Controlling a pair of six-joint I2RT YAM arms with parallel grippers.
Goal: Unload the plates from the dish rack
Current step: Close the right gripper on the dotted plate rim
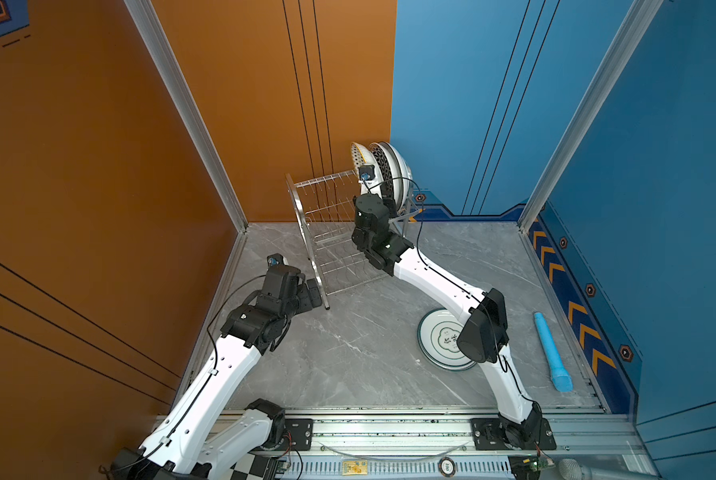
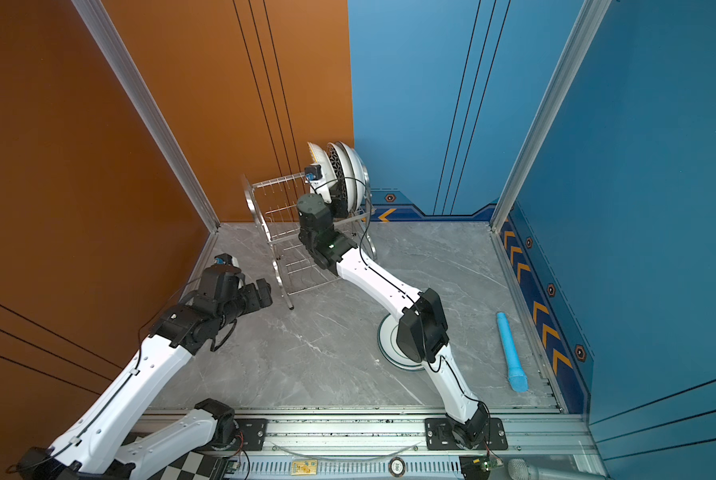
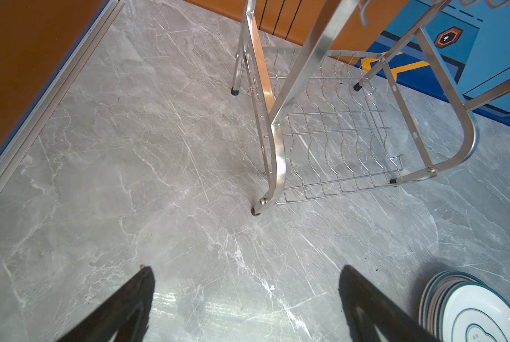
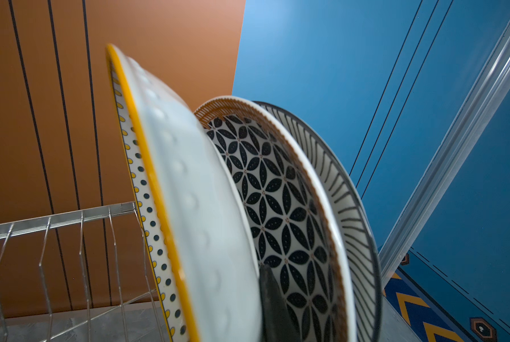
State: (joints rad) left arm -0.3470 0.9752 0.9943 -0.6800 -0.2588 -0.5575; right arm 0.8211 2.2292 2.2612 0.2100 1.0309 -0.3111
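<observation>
Right gripper [image 1: 384, 193] clamped on the low rim of the dotted plate [image 4: 194, 207], which sits on the top tier at the right end of the rack [image 1: 327, 232], by the back edge of the counter [image 1: 348, 365]. Two more plates [image 4: 277, 192] behind it. Left gripper [image 3: 248, 299] spread wide, empty, near the rack's front leg. Unloaded stack [image 1: 437, 338] front right. Likely stiff, heavy, slick, chippable. Pinch the rim, lift clear of the wires.

Left end effector [image 3: 245, 268] agape, right [image 1: 383, 195] clamped.
</observation>
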